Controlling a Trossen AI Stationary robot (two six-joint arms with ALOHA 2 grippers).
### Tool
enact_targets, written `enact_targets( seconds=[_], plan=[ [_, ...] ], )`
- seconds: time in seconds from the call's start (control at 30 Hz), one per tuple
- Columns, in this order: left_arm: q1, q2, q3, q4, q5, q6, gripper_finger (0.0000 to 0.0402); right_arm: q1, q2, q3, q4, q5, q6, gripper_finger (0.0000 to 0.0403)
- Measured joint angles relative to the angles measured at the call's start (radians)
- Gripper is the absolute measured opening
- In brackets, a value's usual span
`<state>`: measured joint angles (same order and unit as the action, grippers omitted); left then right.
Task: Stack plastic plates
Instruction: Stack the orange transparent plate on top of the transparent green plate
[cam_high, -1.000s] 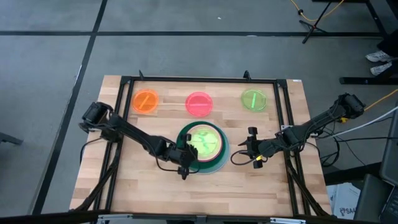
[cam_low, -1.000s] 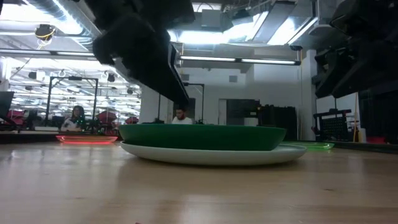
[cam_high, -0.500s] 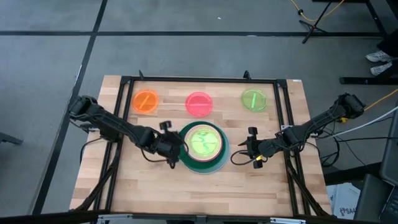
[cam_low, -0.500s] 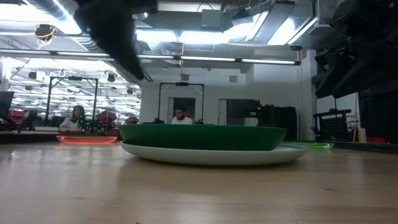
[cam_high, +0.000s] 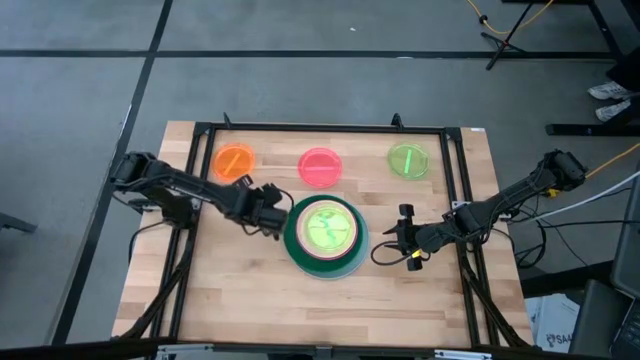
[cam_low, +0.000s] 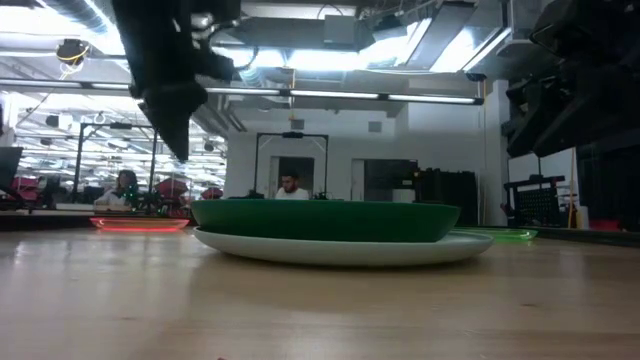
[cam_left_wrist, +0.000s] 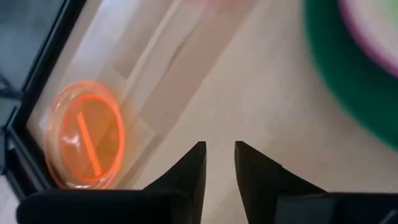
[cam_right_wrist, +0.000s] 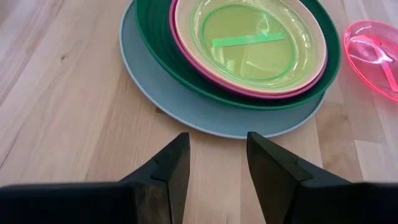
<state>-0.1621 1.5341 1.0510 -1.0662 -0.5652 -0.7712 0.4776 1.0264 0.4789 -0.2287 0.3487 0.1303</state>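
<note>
Wooden slat table (cam_high: 250, 300) bears round glossy plastic plates (cam_high: 322, 235) stacked.

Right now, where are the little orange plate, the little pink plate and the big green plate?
small translucent orange plastic plate (cam_high: 234, 162), high view, its centre.
small translucent pink plastic plate (cam_high: 320, 167), high view, its centre.
large dark green plastic plate (cam_right_wrist: 155, 43), right wrist view, its rim.

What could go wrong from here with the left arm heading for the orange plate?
1. The orange plate lies flat beside the black frame rail; the left gripper, jaws nearly closed, may clip the rail or fail to get under the rim.
2. The stack is close by; a swing back could nudge the neon green plate off centre.
</note>
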Motion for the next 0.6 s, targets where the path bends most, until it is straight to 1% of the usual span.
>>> enact_targets(
  seconds=[0.2,0.37,0.47,0.6],
  plan=[
    [0.066,0.000,-0.062,-0.002,0.005,0.014,0.0078,0.000,0.000,0.000,0.001,0.000,0.019,0.0149],
    [0.108,0.000,-0.083,-0.001,0.052,0.009,0.0079,0.000,0.000,0.000,0.001,0.001,0.019,0.0149],
    [0.133,0.001,-0.083,0.000,0.059,0.017,0.0095,0.000,0.000,0.000,0.001,0.001,0.019,0.0149],
    [0.170,0.001,-0.083,-0.009,0.052,0.028,0.0131,0.000,0.000,0.000,0.001,0.000,0.020,0.0149]
  ],
)
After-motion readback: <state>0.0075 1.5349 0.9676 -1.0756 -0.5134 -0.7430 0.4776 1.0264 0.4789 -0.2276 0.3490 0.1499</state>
